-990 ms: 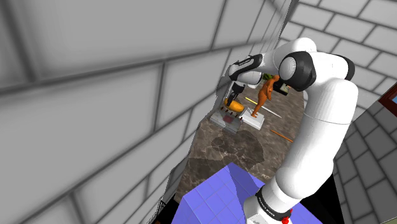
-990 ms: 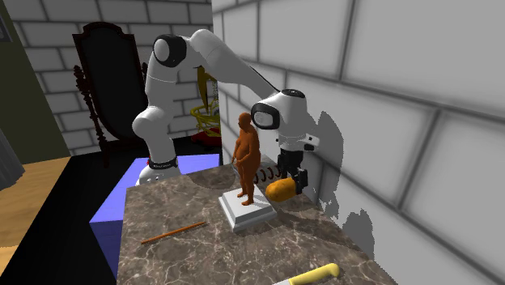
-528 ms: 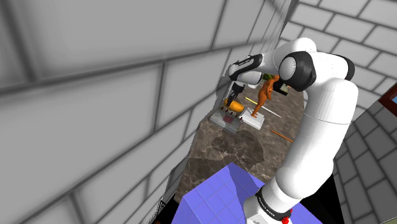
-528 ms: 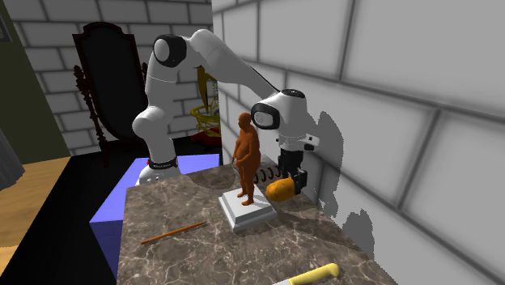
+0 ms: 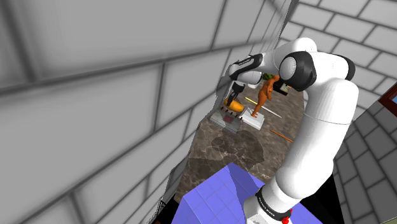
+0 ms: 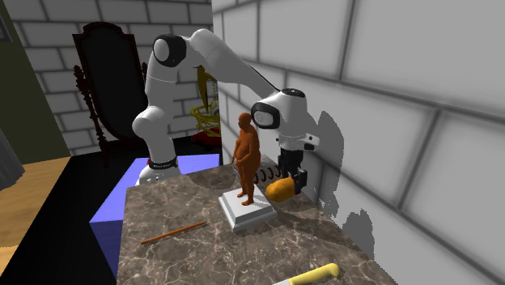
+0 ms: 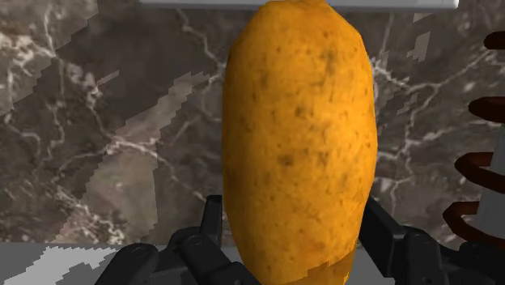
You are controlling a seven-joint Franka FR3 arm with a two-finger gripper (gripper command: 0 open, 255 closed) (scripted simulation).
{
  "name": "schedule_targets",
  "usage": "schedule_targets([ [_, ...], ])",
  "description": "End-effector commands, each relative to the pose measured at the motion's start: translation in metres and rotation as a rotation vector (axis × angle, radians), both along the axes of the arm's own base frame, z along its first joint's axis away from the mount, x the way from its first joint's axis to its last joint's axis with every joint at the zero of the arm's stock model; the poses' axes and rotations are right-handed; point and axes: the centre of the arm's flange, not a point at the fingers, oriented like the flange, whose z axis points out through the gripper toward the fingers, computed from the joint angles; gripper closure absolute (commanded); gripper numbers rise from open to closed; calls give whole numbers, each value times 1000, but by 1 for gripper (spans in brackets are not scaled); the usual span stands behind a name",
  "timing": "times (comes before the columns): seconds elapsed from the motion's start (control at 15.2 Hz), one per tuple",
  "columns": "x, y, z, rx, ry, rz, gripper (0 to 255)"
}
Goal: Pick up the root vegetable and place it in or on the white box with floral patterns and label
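Note:
An orange, speckled potato [image 7: 298, 154] is clasped between my black fingers [image 7: 380, 228], its long axis pointing away from the hand. My gripper [image 6: 290, 186] is shut on the potato [image 6: 280, 190] low over the marble tabletop [image 6: 186, 210], close to the brick wall. In the shoulder view the potato [image 5: 235, 106] is in the gripper [image 5: 234, 102] beside a white box with a red-marked label [image 5: 227, 119]. I cannot tell whether the potato touches anything beneath it.
An orange figurine [image 6: 247, 158] on a white plinth [image 6: 247, 214] stands right beside the gripper. A dark coil [image 7: 479, 162] lies close to the hand. A brown stick [image 6: 173, 233] and a yellow-handled knife [image 6: 312, 277] lie nearer the table's front. The blue stand [image 5: 216, 197] is below.

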Motion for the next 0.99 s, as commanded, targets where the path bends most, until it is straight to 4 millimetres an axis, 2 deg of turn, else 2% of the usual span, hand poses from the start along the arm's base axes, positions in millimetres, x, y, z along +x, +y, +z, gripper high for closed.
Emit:
schedule_targets([
  [0.0,0,0,8,0,0,-1,255],
  [0.92,0,0,82,0,0,-1,255],
])
